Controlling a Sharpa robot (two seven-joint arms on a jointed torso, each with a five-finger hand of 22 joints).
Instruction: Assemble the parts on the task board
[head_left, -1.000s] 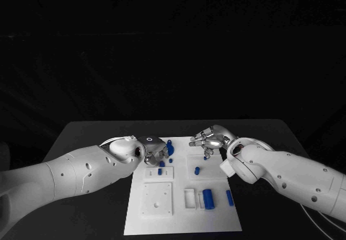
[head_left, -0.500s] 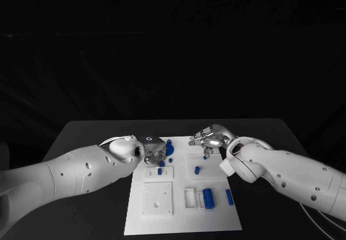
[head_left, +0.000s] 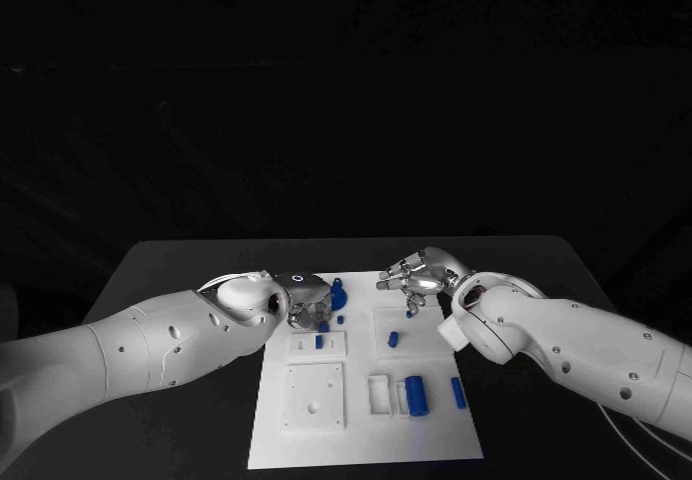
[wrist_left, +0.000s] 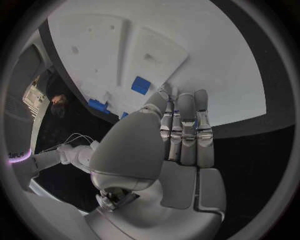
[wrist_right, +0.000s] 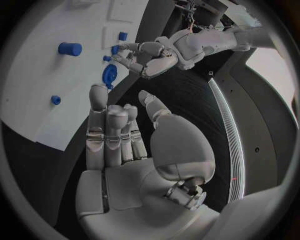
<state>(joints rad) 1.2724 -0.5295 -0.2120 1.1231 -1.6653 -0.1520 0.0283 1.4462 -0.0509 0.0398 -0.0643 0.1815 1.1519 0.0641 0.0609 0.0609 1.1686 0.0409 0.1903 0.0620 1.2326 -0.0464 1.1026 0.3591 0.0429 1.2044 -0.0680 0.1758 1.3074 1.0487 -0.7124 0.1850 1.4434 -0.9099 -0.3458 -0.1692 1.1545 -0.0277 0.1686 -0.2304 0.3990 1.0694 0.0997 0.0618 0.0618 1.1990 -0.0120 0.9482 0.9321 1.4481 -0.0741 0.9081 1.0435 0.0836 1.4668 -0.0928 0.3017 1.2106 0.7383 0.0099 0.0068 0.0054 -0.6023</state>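
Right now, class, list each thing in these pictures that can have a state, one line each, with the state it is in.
Left hand: over the board's far end, fingers curled and together, holding nothing visible.
Right hand: over the board's far right corner, empty, fingers apart.
Task board: flat on the table.
Blue cylinder: lying in its holder.
Blue gear: on the board's far end, near the left hand.

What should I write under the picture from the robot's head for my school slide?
Two white robot arms hold their silver hands, left hand and right hand, over the far end of a white task board with small blue parts.
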